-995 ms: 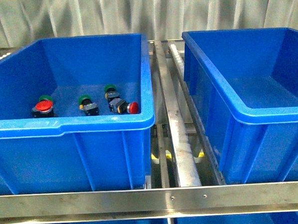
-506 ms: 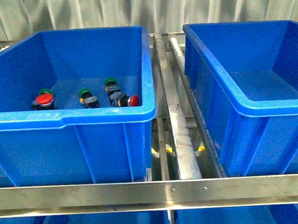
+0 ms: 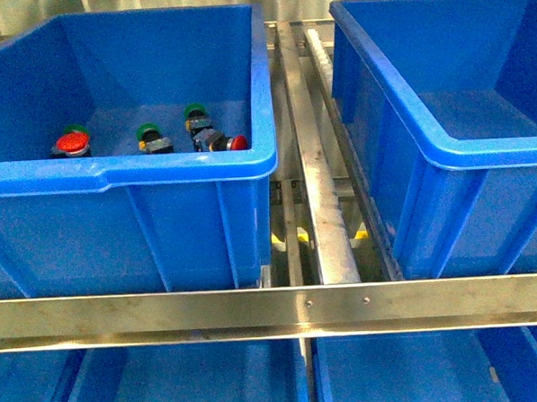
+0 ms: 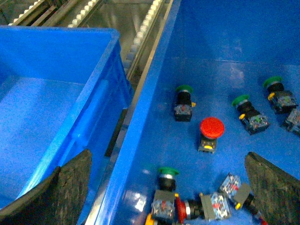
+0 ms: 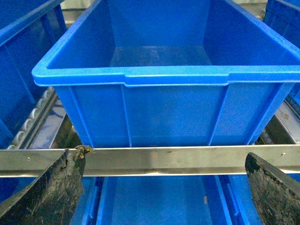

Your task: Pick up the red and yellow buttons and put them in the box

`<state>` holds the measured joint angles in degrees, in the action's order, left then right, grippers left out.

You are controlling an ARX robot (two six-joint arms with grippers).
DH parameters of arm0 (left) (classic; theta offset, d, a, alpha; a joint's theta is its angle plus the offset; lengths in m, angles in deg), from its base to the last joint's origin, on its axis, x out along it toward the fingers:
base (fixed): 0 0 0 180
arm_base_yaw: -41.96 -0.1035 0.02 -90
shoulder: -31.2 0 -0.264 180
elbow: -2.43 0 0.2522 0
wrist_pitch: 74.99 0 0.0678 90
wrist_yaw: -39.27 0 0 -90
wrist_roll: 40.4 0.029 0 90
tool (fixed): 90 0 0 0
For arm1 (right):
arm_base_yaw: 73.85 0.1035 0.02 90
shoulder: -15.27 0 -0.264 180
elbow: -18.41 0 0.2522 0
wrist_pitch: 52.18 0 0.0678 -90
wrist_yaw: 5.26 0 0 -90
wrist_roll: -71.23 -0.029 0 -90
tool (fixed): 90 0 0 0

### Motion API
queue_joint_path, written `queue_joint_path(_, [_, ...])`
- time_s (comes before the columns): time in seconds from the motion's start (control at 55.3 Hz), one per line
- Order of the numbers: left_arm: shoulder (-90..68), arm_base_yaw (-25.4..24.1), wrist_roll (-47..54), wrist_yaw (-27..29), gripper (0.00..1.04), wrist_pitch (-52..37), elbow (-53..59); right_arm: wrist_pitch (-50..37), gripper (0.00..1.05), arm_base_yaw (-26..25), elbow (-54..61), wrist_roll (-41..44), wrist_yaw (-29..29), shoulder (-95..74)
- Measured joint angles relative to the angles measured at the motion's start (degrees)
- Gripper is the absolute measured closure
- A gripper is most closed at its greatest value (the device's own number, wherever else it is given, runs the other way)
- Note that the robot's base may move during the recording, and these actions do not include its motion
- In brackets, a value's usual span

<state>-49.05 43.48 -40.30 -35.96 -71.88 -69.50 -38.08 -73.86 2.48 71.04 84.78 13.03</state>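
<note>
A steel roller rack (image 3: 328, 225) carries two blue plastic bins. A red-capped black push-button (image 4: 211, 127) stands in the left bin (image 3: 186, 169) beneath the wide-open, empty left gripper (image 4: 168, 187); the right gripper (image 5: 164, 187) gapes empty before the right bin (image 5: 140, 77).

Big blue plastic bin (image 3: 186, 167) at 10 o'clock, 2nd blue plastic bin (image 3: 482, 149) at 2 o'clock, apart; steel roller track (image 3: 327, 207) runs btwn them twd 12. Flat steel cross-rail (image 3: 166, 313) spans 6 o'clock, in front of both bins. Inside the 10 o'clock bin, near its front wall, L to R: red mushroom-cap push-button (image 3: 71, 142), green-cap switch (image 3: 148, 134), 2nd green-cap switch (image 3: 195, 114) just behind a red-cap push-button (image 3: 236, 142) lying on its side. Under the rail: lower blue bin (image 3: 170, 386) at 7 o'clock, another (image 3: 422, 373) at 5.
</note>
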Motion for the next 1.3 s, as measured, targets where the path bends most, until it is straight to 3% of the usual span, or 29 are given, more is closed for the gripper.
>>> queue_joint_path(0.579, [-28.74, 1.84, -0.90, 4.17, 0.08, 12.33, -28.24, -0.02, 0.06, 0.00, 0.00, 0.00, 0.00, 0.00])
queue_joint_path(0.941, [-40.61, 5.09, -2.93, 4.07, 0.08, 14.93, -37.46, -0.02, 0.06, 0.00, 0.00, 0.00, 0.00, 0.00])
queue_joint_path(1.302, [-44.59, 5.33, -4.48, 6.43, 0.08, 16.83, -41.72, 0.00, 0.06, 0.00, 0.00, 0.00, 0.00, 0.00])
